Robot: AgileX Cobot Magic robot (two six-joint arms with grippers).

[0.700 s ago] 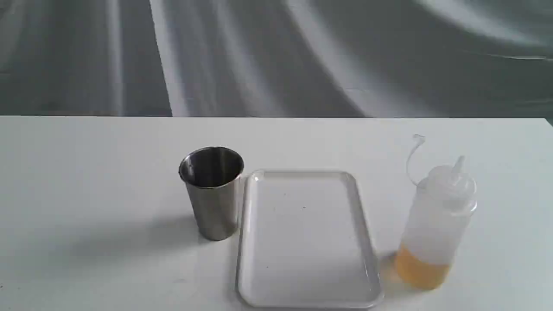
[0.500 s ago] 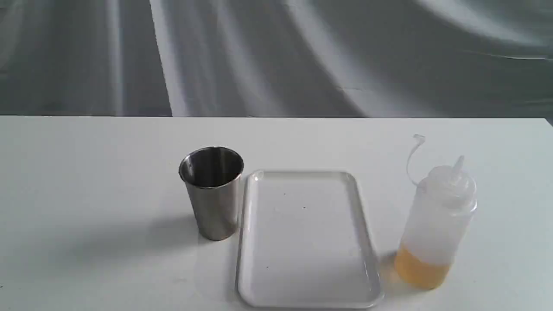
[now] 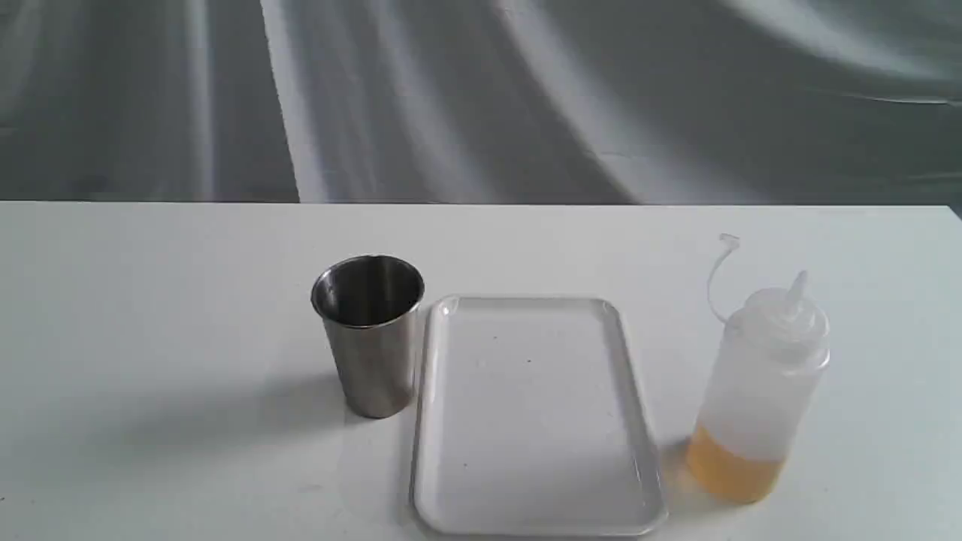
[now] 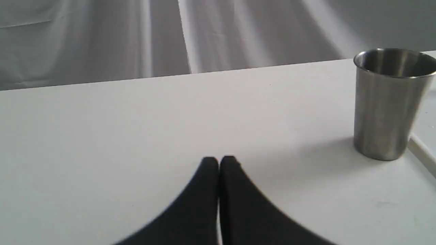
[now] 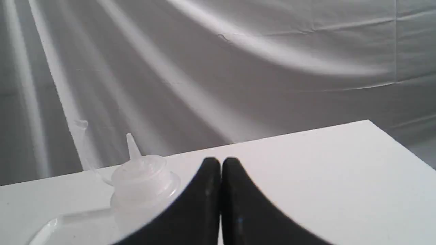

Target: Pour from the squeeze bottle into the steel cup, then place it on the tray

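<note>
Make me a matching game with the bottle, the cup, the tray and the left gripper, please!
Things:
1. squeeze bottle
2. steel cup
3. tray
4. left gripper

Descriptions:
A. shut, holding nothing
B. flat and white, in the middle
C. amber liquid at the bottom
D. shiny metal, left of the tray in the exterior view

Pairs: 1-C, 2-D, 3-B, 4-A

Brushed steel cup (image 3: 370,334), glossy plastic tray (image 3: 436,421)
</note>
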